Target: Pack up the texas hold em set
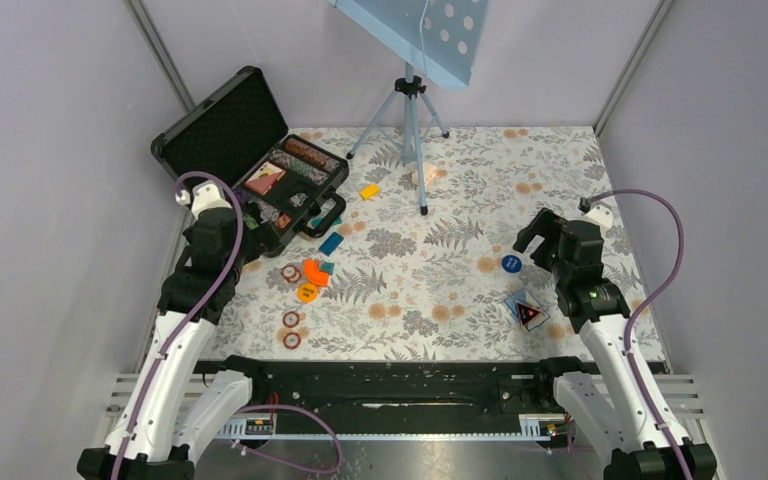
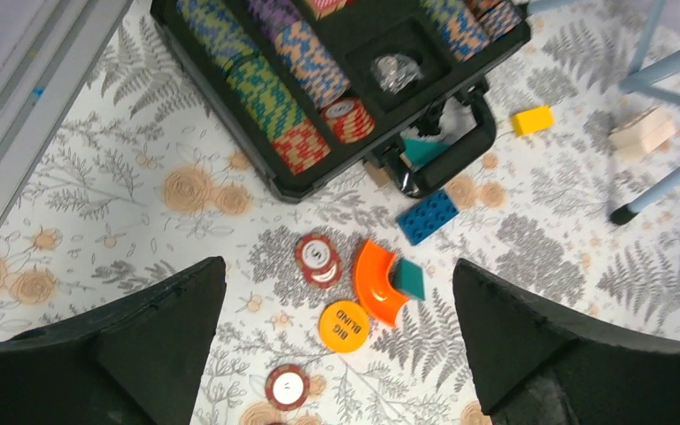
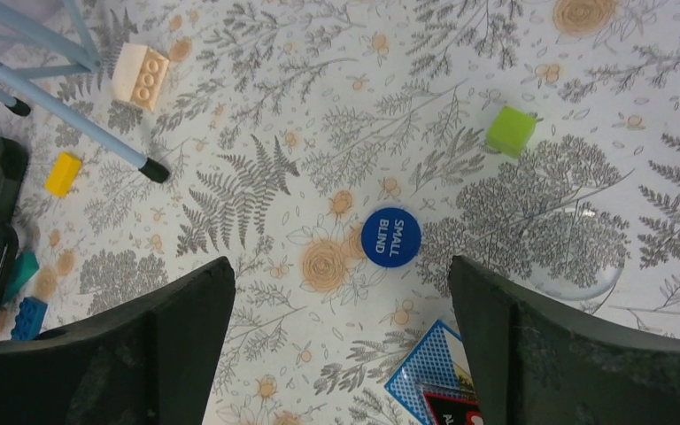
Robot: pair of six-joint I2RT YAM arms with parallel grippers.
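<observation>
Left fingers (image 2: 159,328) wide, empty; red chips (image 2: 319,259) lie just below them, case (image 2: 354,164) beyond; right fingers (image 3: 159,336) wide, empty, above the blue chip (image 3: 390,236).

The fern-printed tabletop (image 1: 440,280) carried an open black briefcase (image 1: 225,125) at far left and a tripod (image 1: 412,130) at far middle, with a yellow block (image 1: 369,190) and a blue block (image 1: 331,243) between them. Nearer on the left lay red chips (image 1: 291,319) and an orange curved piece (image 1: 314,270) just beside a BIG BLIND chip (image 1: 307,292). On the right lay a SMALL BLIND chip (image 1: 511,263) and a blue card deck (image 1: 527,311).
</observation>
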